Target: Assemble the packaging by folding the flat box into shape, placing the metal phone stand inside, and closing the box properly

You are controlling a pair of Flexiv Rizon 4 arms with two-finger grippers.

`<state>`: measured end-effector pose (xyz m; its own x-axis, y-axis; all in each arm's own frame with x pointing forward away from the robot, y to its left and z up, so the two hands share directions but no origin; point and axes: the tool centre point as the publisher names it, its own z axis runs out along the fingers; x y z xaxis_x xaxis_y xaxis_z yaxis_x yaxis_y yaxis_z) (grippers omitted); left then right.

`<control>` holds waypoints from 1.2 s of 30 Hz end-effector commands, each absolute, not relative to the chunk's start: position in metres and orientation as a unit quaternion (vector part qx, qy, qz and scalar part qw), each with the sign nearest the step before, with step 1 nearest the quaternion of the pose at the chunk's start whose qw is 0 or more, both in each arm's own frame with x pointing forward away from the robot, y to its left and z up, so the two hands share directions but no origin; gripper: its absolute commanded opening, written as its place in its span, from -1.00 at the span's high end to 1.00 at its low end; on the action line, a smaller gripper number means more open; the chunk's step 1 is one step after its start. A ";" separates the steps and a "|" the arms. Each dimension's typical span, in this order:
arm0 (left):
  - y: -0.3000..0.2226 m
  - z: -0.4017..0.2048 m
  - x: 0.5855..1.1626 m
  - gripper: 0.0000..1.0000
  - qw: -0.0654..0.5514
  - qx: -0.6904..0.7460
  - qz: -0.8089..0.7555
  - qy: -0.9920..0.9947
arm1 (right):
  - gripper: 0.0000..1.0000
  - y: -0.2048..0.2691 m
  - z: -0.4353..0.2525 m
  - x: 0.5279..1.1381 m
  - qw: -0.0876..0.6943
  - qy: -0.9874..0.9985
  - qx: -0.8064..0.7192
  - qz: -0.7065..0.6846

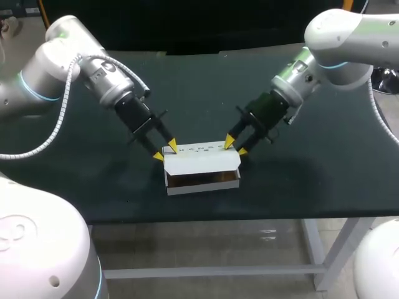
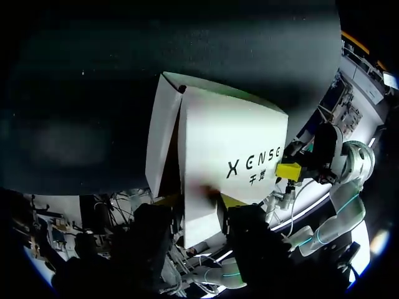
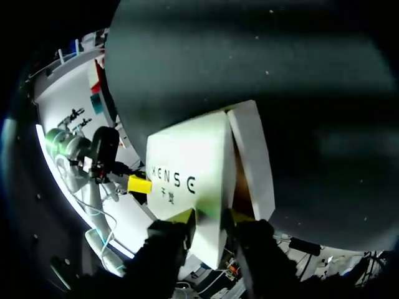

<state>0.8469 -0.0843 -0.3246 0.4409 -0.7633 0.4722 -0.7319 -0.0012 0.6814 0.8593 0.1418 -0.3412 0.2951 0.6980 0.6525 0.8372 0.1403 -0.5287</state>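
Count: two grippers, one box. Left gripper [image 1: 164, 151] pinches the box's left end. The box [image 1: 201, 161] lies mid-table [image 1: 206, 87] near the front edge, long axis left–right, open side frontward (brown interior showing). Right gripper [image 1: 235, 147] pinches its right end.

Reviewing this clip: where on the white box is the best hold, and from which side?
Probably by its two short ends, coming down from behind. The white box lies lengthwise across the table, its front gap open; the ends offer thin edges. The left gripper and right gripper sit there.
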 end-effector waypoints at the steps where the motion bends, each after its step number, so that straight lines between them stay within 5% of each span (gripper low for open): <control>1: -0.088 -0.325 0.846 0.19 0.466 0.708 -0.017 -0.530 | 0.26 0.145 -0.342 0.858 0.472 -0.589 -0.652 -0.074; 36: -0.074 -0.316 0.844 0.02 0.435 0.719 0.021 -0.542 | 0.20 0.144 -0.349 0.859 0.462 -0.605 -0.645 -0.074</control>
